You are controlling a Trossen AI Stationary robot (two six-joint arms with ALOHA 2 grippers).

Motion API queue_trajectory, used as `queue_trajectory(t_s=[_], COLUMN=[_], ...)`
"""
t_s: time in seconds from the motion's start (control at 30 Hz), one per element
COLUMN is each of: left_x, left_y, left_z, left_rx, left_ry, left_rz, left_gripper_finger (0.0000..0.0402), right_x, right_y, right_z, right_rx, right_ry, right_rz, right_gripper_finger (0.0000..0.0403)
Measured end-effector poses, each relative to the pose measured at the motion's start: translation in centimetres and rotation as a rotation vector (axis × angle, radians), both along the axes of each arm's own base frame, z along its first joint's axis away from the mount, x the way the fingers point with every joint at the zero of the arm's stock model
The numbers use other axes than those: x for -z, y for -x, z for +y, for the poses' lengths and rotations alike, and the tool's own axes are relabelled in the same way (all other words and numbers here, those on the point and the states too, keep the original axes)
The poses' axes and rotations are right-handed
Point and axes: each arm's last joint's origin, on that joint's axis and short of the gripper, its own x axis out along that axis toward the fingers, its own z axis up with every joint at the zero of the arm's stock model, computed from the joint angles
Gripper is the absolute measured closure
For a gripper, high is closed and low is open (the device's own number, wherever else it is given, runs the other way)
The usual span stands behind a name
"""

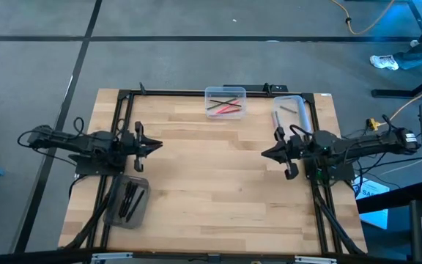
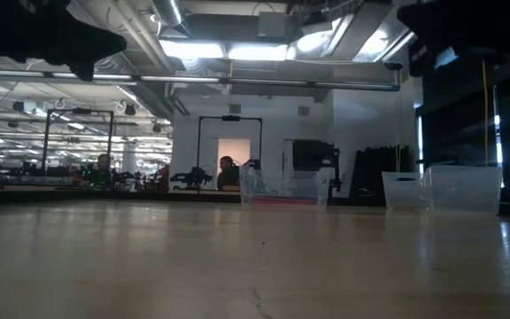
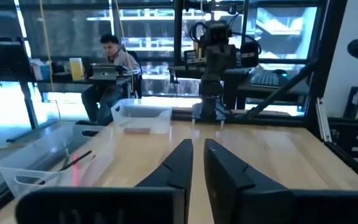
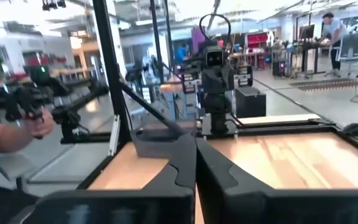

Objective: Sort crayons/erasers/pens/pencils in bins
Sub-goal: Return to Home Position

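Three bins stand on the wooden table. A clear bin (image 1: 226,101) at the far edge holds a red stick and dark ones. A second clear bin (image 1: 293,114) at the far right holds pens. A smoky grey bin (image 1: 127,202) at the near left holds dark pens. My left gripper (image 1: 154,144) hovers level at the table's left side, pointing right. Its fingers (image 3: 179,168) stand a narrow gap apart with nothing between them. My right gripper (image 1: 266,152) hovers level at the right side, pointing left. It is shut and empty (image 4: 196,140). Both are clear of the bins.
Bare wood (image 1: 211,176) lies between the two grippers. A black frame rail (image 1: 196,92) runs along the table's far edge and sides. Beyond the table, a person's hand (image 4: 23,127) holds a dark device, and another person (image 3: 110,59) sits at a desk.
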Motion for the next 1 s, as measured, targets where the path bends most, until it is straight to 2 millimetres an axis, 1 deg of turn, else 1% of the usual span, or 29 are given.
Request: queue_trajectory(t_s=[0.07,0.13,0.23,0.4,0.53,0.67,0.77,0.83,1.0], left_x=[0.2,0.0,-0.1,0.5,0.5,1.2,1.9,1.9,2.3], left_y=[0.3,0.6,1.2,1.9,1.9,1.7,1.4,1.3,1.2], left_z=[0.0,0.1,0.2,0.3,0.3,0.3,0.3,0.2,0.2], left_rx=[0.000,-0.002,-0.004,-0.006,-0.005,-0.003,-0.012,-0.015,-0.023], left_ry=[0.001,-0.012,-0.034,-0.020,-0.020,0.001,-0.001,-0.013,-0.023], left_rz=[-0.009,-0.030,-0.050,-0.016,-0.012,-0.008,-0.029,-0.059,-0.088], left_gripper_finger=[0.0372,0.0374,0.0378,0.0387,0.0395,0.0401,0.0400,0.0398,0.0399], right_x=[0.9,1.9,2.6,2.4,2.4,2.9,2.9,2.9,3.9], right_y=[0.4,0.6,1.0,1.8,2.6,3.6,4.2,4.6,5.3], right_z=[-0.2,-0.4,-0.6,-0.7,-1.0,-1.0,-1.0,-1.0,-0.9], right_rx=[-0.005,0.002,-0.004,-0.075,-0.063,-0.055,-0.055,-0.053,-0.071], right_ry=[-0.031,-0.057,-0.081,-0.063,-0.057,-0.057,-0.030,-0.011,-0.009], right_rz=[-0.013,0.007,0.017,-0.015,-0.004,0.046,-0.015,-0.058,-0.095], right_gripper_finger=[0.0399,0.0399,0.0399,0.0399,0.0399,0.0400,0.0399,0.0399,0.0397])
